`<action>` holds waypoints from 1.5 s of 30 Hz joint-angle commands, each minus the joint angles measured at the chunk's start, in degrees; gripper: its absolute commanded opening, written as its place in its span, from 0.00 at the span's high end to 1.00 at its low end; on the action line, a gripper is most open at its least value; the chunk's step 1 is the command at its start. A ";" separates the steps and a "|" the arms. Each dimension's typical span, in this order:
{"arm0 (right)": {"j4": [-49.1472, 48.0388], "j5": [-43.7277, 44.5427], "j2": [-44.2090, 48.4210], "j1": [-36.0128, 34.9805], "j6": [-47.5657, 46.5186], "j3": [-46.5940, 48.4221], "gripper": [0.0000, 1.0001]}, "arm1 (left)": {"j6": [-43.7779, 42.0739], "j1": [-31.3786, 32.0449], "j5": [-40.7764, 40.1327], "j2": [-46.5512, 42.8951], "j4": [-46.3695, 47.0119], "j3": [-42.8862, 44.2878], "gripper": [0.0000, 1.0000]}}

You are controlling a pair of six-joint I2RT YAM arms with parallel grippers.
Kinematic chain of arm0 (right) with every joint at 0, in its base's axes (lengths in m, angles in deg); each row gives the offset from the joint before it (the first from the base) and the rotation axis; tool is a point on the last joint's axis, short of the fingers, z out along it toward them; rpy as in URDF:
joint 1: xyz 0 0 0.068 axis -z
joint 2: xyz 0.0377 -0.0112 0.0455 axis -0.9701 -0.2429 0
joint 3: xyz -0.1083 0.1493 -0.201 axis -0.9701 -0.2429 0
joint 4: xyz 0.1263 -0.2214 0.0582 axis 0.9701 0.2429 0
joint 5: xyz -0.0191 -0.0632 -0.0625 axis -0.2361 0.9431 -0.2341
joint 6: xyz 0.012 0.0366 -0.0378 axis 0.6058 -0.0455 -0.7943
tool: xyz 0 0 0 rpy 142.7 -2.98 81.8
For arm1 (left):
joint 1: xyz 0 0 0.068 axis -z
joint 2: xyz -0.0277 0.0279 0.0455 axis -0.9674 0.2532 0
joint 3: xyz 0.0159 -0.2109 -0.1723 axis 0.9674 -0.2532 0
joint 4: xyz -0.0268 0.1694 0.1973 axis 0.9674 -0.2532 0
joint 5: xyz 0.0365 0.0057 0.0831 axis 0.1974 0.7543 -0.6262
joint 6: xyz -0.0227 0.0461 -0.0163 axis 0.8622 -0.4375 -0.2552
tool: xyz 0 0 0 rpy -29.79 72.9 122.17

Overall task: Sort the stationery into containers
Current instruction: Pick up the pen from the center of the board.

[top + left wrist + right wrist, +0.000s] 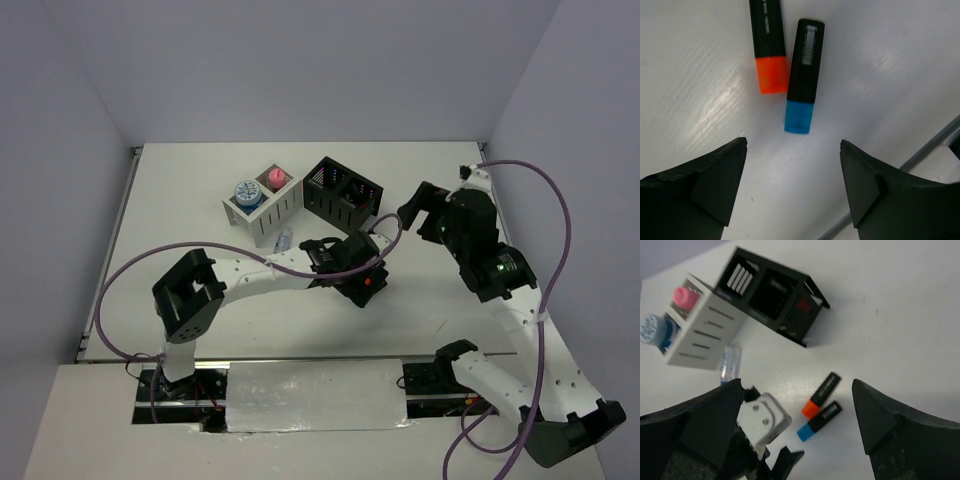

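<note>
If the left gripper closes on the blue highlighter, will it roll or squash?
Likely stiff: the blue highlighter looks like hard plastic. Its flattish body should resist rolling. The orange highlighter lies beside it, so closing may nudge that.

White table [200,190] fills the middle of the top view, matte, with glare streaks and faint scuffs up close; a thin metal rail [112,240] runs along its edge at 9 o'clock. Plain pale lavender walls box it in: back wall [300,60] at 12, left wall [50,200] at 9, right wall [590,150] at 3. At 6 o'clock a crinkled silver sheet [318,395] lies flat across the seam between the table and the white front ledge [80,430], with dark slots at both its ends.
</note>
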 commanded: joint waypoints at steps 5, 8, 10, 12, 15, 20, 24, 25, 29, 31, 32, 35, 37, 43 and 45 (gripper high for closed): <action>7.24 -1.16 5.02 -0.07 -0.67 -0.92 0.04 | -3.78 0.15 -0.19 6.26 1.52 2.84 0.21; 9.00 -0.11 5.72 -0.07 -1.99 0.74 0.03 | -2.91 0.15 0.51 6.71 3.54 1.17 0.22; 9.09 -0.19 6.25 0.02 -2.87 0.93 0.03 | -2.20 0.24 0.86 7.06 4.78 0.46 0.23; 8.22 -0.37 6.51 0.02 -3.39 0.58 0.02 | -1.76 0.42 0.86 7.23 7.24 -0.95 0.24; 8.56 -0.72 6.60 0.11 -3.66 0.84 0.01 | -1.41 0.59 0.78 8.29 8.12 -0.86 0.25; 8.92 -1.07 6.78 0.19 -3.75 1.72 0.01 | -1.32 1.21 0.25 9.43 9.44 -1.12 0.31; 9.09 -1.86 6.69 0.54 -3.22 2.59 0.01 | -0.80 1.73 0.60 9.87 10.15 -2.00 0.45; 9.09 -1.95 6.69 0.72 -3.13 2.68 0.01 | -0.53 2.08 0.60 9.70 10.15 -2.53 0.55; 9.09 -3.09 6.52 2.04 -1.64 3.04 0.00 | 0.61 3.49 0.95 8.47 10.24 -4.02 0.82; 9.09 -4.49 7.48 4.66 0.73 3.04 0.00 | 1.93 4.72 0.86 6.81 9.80 -4.55 1.00; 8.92 -5.28 8.09 5.72 1.60 2.86 0.00 | 2.28 5.25 0.60 5.92 9.79 -4.90 1.00; 8.30 -6.43 10.46 9.75 5.73 2.68 0.00 | 4.03 7.01 -0.36 1.18 9.97 -6.57 1.00; 8.13 -6.78 11.61 11.35 9.06 2.60 0.00 | 5.44 7.54 -0.98 -3.89 10.49 -8.41 1.00; 2.68 -16.95 12.15 12.32 11.72 0.05 0.00 | 8.35 7.36 -3.79 -17.61 13.74 -11.67 1.00; -0.91 -25.21 11.44 12.15 12.16 -2.23 0.00 | 8.08 7.36 -4.32 -20.70 15.85 -12.20 1.00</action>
